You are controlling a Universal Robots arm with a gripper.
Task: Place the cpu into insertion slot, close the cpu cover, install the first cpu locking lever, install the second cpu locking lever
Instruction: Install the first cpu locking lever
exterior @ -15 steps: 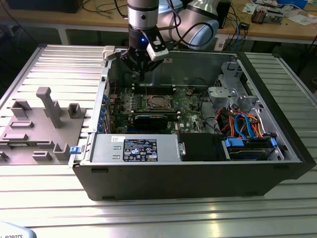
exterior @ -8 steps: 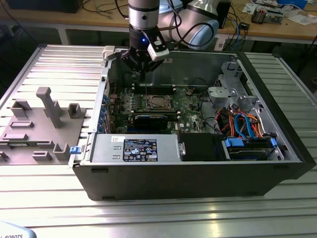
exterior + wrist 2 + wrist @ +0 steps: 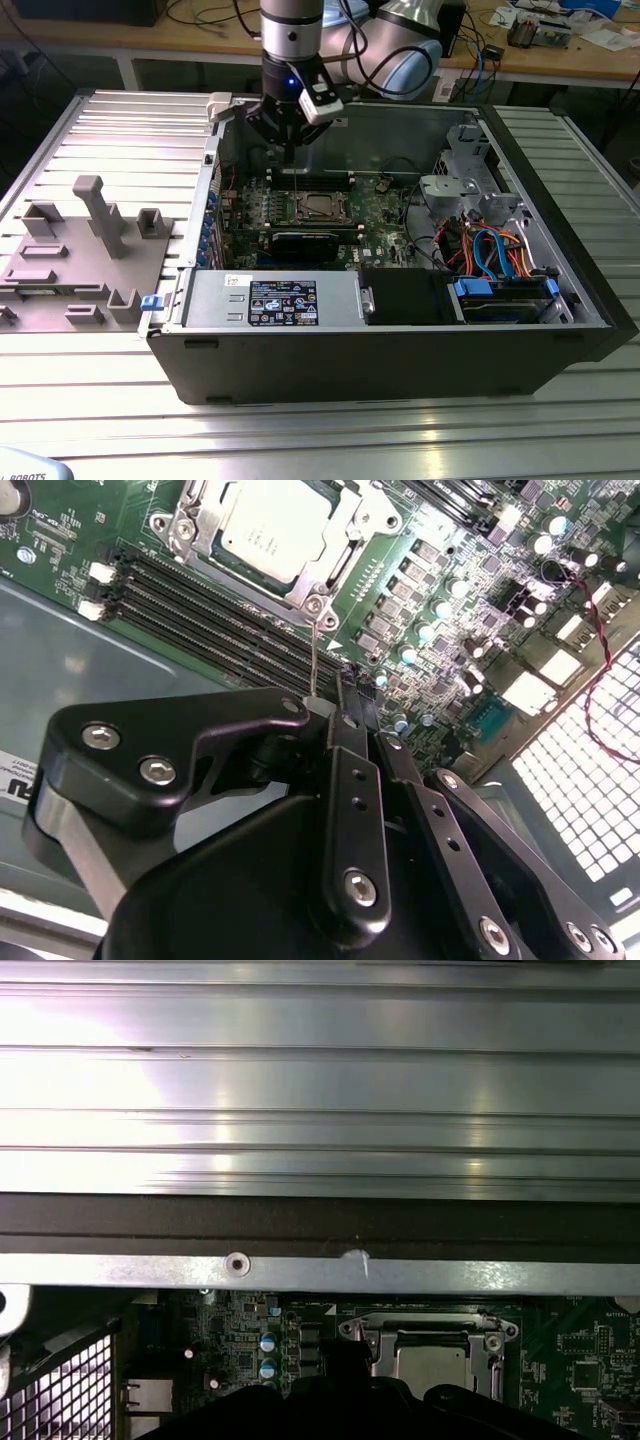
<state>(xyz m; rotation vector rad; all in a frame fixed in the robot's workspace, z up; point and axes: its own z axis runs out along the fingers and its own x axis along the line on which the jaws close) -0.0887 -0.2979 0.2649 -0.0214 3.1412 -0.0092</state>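
The cpu [image 3: 265, 525] lies flat in the insertion slot [image 3: 360, 1332] on the green motherboard, its dull silver top showing. The cpu cover [image 3: 335, 558] lies down around it as a silvery frame. A thin wire locking lever [image 3: 313, 655] rises from the socket's corner to my gripper [image 3: 330, 705], whose black fingers are shut on its free end. In the exterior view my gripper [image 3: 290, 145] hangs just above and behind the cpu [image 3: 318, 207], with the locking lever [image 3: 298, 178] running down from it. The first wrist view shows the cpu [image 3: 430, 1365] below the case edge.
Long black memory slots [image 3: 200, 600] run beside the socket. A black card [image 3: 305, 243] sits in front of it, then the power supply [image 3: 270, 298]. A drive cage [image 3: 465, 185] and cables [image 3: 490, 250] fill the case's right. A grey fixture [image 3: 90, 240] stands on the exterior view's left.
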